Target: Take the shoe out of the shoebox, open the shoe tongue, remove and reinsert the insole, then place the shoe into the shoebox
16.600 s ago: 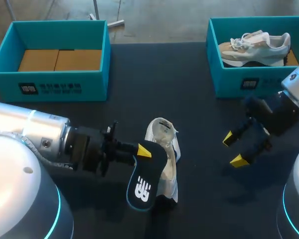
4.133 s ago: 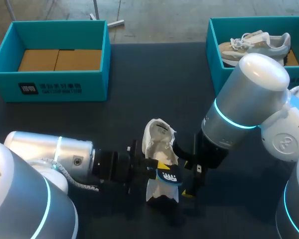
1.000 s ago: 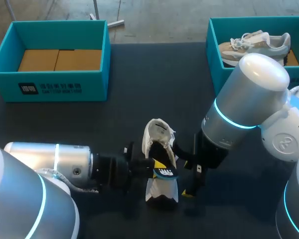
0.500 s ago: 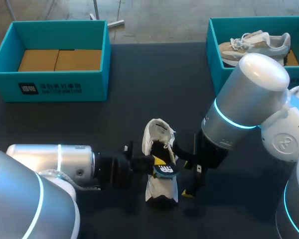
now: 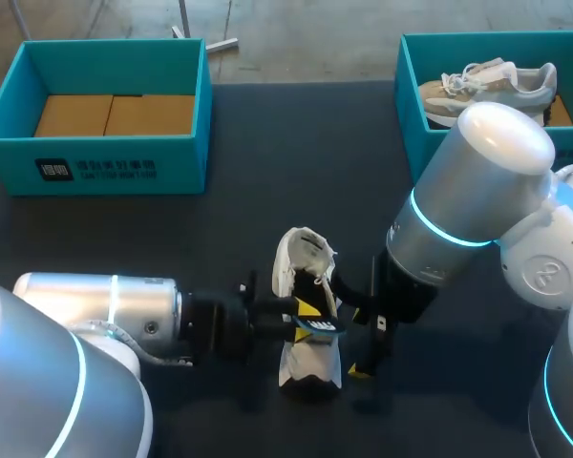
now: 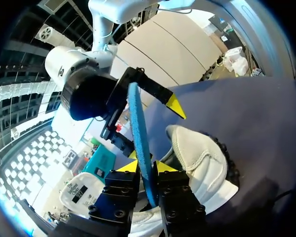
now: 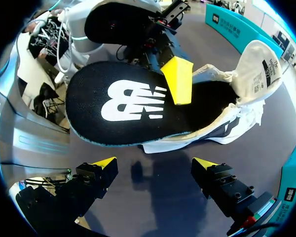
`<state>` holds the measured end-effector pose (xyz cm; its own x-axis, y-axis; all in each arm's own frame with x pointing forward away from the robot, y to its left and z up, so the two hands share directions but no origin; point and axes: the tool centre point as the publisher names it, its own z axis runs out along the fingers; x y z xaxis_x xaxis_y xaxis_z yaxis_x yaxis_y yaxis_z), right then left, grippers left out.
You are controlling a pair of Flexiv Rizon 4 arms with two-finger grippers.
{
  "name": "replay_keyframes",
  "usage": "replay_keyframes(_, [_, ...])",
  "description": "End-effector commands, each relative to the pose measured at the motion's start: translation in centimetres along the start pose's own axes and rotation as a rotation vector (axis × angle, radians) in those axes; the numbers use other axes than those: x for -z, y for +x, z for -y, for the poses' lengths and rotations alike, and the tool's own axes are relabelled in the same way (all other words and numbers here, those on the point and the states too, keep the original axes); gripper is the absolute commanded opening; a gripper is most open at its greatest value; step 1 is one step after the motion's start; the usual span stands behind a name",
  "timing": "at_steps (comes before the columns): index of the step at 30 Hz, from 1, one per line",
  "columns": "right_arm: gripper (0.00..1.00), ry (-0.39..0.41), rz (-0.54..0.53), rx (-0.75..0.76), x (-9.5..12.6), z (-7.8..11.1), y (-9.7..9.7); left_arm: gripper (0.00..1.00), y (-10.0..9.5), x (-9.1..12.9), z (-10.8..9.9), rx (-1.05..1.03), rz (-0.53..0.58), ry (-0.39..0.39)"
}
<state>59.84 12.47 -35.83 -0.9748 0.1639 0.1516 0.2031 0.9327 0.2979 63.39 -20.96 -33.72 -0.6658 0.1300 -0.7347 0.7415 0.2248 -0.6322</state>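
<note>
A white shoe (image 5: 302, 256) lies on the dark table, its opening facing up. The black insole (image 5: 318, 325) with a blue underside has its front end inside the shoe (image 7: 246, 84) and its heel end sticking out. My left gripper (image 5: 306, 311) straddles that heel end. In the left wrist view the insole (image 6: 138, 123) runs edge-on between the tips of the left gripper (image 6: 146, 167), which stand slightly parted beside it. My right gripper (image 7: 154, 165) is wide open beside the shoe and grips nothing; in the head view the right gripper (image 5: 358, 342) is at the shoe's right.
An empty teal box (image 5: 95, 167) with a cardboard floor stands at the back left. A second teal box (image 5: 425, 143) at the back right holds another pale shoe (image 5: 487, 81). My right arm's thick silver link (image 5: 468, 191) hangs over the table's right half.
The left fingers have parted a little around the insole. The insole has tilted more upright at the shoe's opening. The right arm has come down beside the shoe.
</note>
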Motion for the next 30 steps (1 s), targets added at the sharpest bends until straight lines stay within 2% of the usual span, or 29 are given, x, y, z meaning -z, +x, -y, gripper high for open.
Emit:
replay_keyframes(1, [1.0, 0.0, 0.003, 0.0, -0.2, 0.0, 0.1, 0.2, 0.1, 1.3, 1.1, -0.002, 0.006, 0.004])
replay_keyframes(7, [1.0, 0.0, 0.003, 0.0, -0.2, 0.0, 0.1, 0.17, 0.1, 1.5, 2.1, -0.009, -0.002, 0.022])
replay_keyframes(8, [1.0, 0.0, 0.003, 0.0, -0.2, 0.0, 0.1, 0.14, 0.1, 1.4, 2.3, -0.012, -0.005, 0.025])
replay_keyframes(10, [1.0, 0.0, 0.003, 0.0, -0.2, 0.0, 0.1, 0.0, 0.2, 1.4, 2.4, -0.018, -0.011, 0.026])
replay_keyframes(16, [1.0, 0.0, 0.003, 0.0, -0.2, 0.0, 0.1, 0.0, 0.5, 0.9, 1.8, -0.06, -0.031, -0.002])
replay_keyframes(30, [1.0, 0.0, 0.003, 0.0, -0.2, 0.0, 0.1, 0.0, 0.3, -0.2, -1.5, -0.086, -0.038, -0.083])
